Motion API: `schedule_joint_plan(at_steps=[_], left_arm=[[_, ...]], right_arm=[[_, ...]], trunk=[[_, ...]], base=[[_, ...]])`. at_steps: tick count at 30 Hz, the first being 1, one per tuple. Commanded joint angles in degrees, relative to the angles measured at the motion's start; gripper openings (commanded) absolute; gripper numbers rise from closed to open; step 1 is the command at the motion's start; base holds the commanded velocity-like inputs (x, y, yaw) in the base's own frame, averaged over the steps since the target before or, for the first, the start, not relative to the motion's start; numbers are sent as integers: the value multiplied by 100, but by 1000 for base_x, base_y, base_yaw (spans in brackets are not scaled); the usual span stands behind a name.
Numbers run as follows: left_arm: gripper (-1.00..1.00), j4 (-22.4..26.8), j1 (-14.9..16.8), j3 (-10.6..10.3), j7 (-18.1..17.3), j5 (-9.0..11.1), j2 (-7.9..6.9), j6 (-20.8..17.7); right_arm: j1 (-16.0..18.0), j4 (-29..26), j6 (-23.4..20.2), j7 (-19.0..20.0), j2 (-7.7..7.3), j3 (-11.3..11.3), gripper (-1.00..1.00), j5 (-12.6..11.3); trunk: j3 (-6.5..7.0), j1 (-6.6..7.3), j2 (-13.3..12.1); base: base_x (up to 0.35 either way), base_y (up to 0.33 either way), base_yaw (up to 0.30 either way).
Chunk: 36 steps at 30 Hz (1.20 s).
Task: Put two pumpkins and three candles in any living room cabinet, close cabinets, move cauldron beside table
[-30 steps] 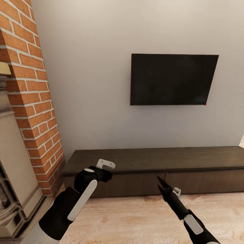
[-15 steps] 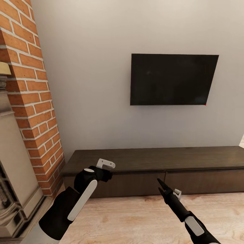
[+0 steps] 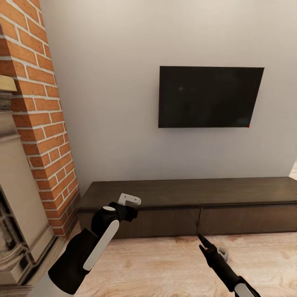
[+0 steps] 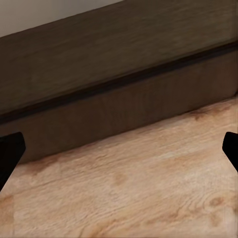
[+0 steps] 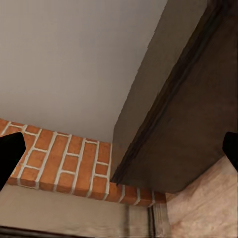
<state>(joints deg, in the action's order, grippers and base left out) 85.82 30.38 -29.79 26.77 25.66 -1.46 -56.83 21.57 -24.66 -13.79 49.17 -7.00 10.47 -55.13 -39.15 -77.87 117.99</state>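
Dark-brown cabinet [image 3: 185, 204]: long and low against the grey wall, every flat drawer front flush and shut; my head camera has it straight ahead, its top bare.
Left pincer [image 3: 131, 208]: I hold it raised just in front of the cabinet's left end; in the left wrist view the two black fingertips [image 4: 10, 153] sit at opposite edges, spread wide, nothing between them but wood floor and the cabinet's lower front.
Right pincer [image 3: 202, 240]: low over the floor, near the seam between two drawer fronts, tips pointing at the cabinet; from the head it looks narrow, but the right wrist view shows its fingertips [image 5: 10, 153] far apart and holding nothing.
Television [image 3: 210, 97]: black screen mounted on the wall above the cabinet, well apart from it.
Brick fireplace column [image 3: 39, 119]: red brick left of the cabinet, with a pale stone surround [image 3: 16, 194] at its foot.
Floor [image 3: 165, 264]: light wood planks under both my arms.
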Motion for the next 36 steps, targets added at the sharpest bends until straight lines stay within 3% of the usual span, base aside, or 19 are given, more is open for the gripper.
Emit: schedule_joint_plan(at_steps=[1,21,25,30,36], left_arm=[[100,6,6,-11,59,58,-5,-9],[100,71,2,-14,65,45,-3,84],[100,72,1,-13,63,45,-4,136],[100,67,3,-10,63,43,-4,152],[100,74,3,-4,60,38,-11,180]], right_arm=[[-135,3,-50,7,3,6,100,-42],[-163,2,-44,-175,4,36,100,-53],[-155,10,-49,-202,-9,53,100,-53],[68,70,-93,-847,28,56,100,-73],[456,96,-145,-1085,-1,45,100,-83]], trunk=[[-7,1,3],[-7,1,3],[-79,-87,163],[-169,-197,364],[-276,-328,605]], base=[[-46,0,0],[-24,0,0],[0,0,0],[0,0,0],[0,0,0]])
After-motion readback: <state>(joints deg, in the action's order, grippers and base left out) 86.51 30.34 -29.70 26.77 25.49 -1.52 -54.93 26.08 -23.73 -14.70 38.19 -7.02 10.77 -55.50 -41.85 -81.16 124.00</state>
